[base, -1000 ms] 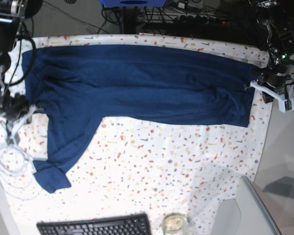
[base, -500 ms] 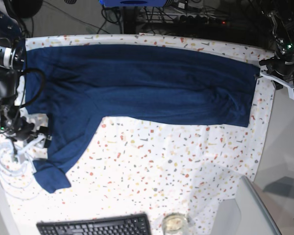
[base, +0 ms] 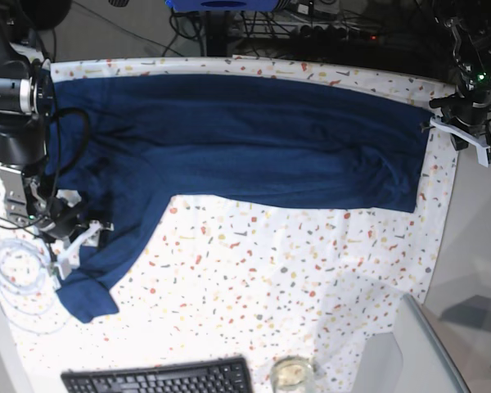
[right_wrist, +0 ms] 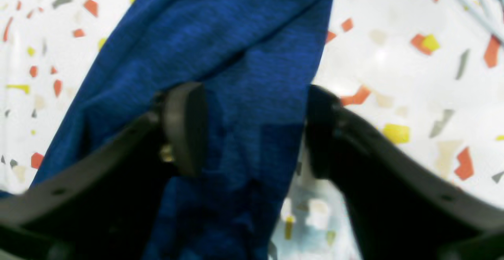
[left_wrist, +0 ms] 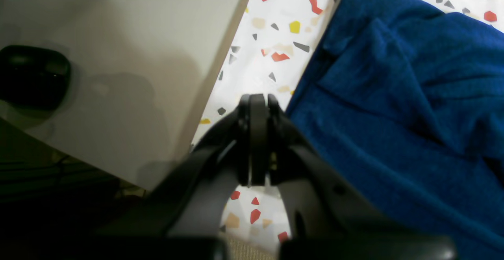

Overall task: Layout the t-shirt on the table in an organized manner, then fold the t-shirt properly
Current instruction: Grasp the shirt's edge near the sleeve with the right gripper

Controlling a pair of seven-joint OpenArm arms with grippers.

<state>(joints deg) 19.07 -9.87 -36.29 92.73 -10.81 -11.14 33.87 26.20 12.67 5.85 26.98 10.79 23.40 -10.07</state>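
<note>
Left wrist view
- Left gripper point(left_wrist: 258, 142): closed, fingers pressed together with nothing between them, above the speckled table point(left_wrist: 271, 35).
- T-shirt point(left_wrist: 405, 106): just right of the closed fingertips, its edge running diagonally from far right toward near right; not touching the fingers as far as visible; a folded flap lying on top near the far corner.
- Grey surface point(left_wrist: 118, 55): plain, left of the table edge, with a dark rounded object point(left_wrist: 33, 75) at far left.

Right wrist view
- Right gripper point(right_wrist: 252, 130): open, one finger on each side of a strip of the t-shirt point(right_wrist: 236, 75).
- Left finger pad point(right_wrist: 185, 128): over the fabric.
- Right finger pad point(right_wrist: 319, 130): at the strip's right edge, over the table point(right_wrist: 413, 75).
- Fabric: a narrow band running from far to near between the fingers, with creases; contact with the pads not clear.

Base view
- T-shirt point(base: 245, 139): spread wide along the far part of the table point(base: 311, 278), one sleeve hanging toward the near left.
- Right gripper point(base: 75, 246): at the view's left, at that sleeve's left edge.
- Left gripper point(base: 462, 135): at the view's right, just beyond the shirt's right edge.
- Keyboard point(base: 159, 378): near edge, left of centre.
- Glass jar point(base: 292, 374): near edge, right of the keyboard.
- White cable coil point(base: 20, 274): on the table at far left, beside the right gripper.
</note>
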